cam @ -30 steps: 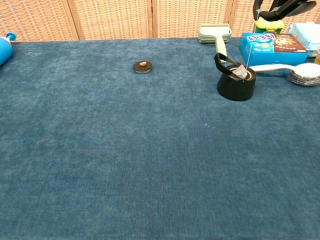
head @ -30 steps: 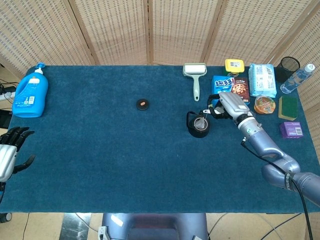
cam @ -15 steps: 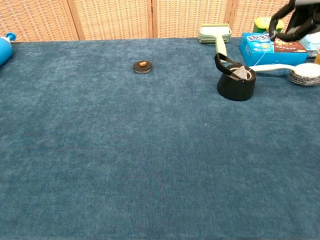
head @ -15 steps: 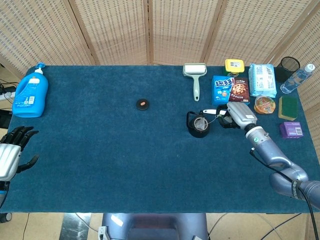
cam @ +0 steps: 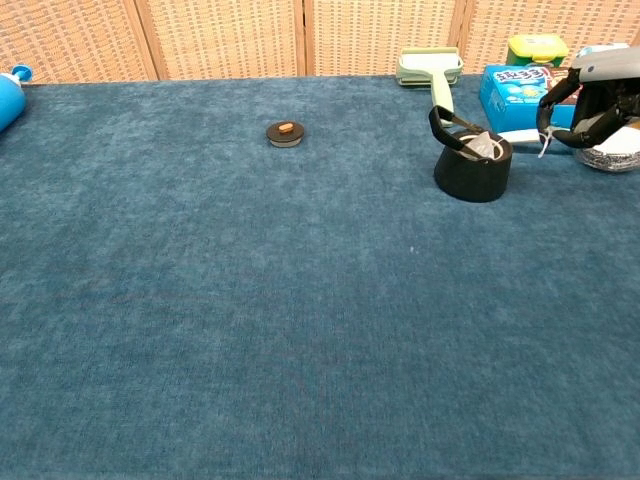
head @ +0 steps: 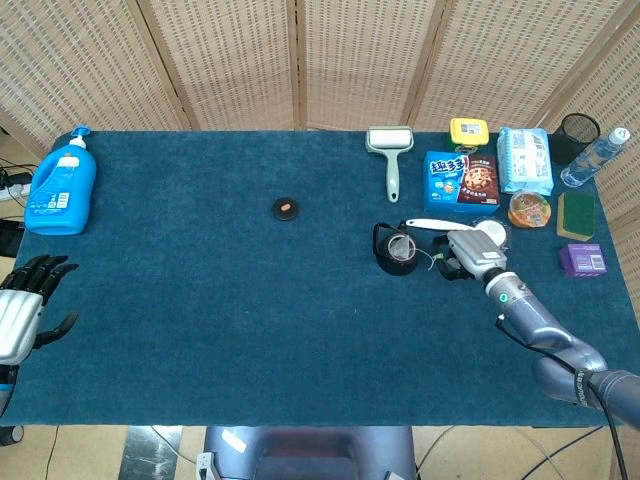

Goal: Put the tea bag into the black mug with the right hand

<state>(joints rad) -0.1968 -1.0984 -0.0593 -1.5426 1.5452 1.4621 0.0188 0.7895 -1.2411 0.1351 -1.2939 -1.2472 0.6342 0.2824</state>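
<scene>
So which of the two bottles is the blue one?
The big detergent bottle at the far left edge of the table is blue. The other one, a water bottle at the far right corner, is clear with a white cap.

Table covered in dark blue carpet-like cloth (head: 200, 300). On it sat a blue detergent bottle (head: 61, 184) at far left, a small round black lid (head: 286, 208) near centre, a black mug (head: 399, 250), a white lint roller (head: 390, 152), and snack boxes (head: 460, 180) at right rear.
</scene>
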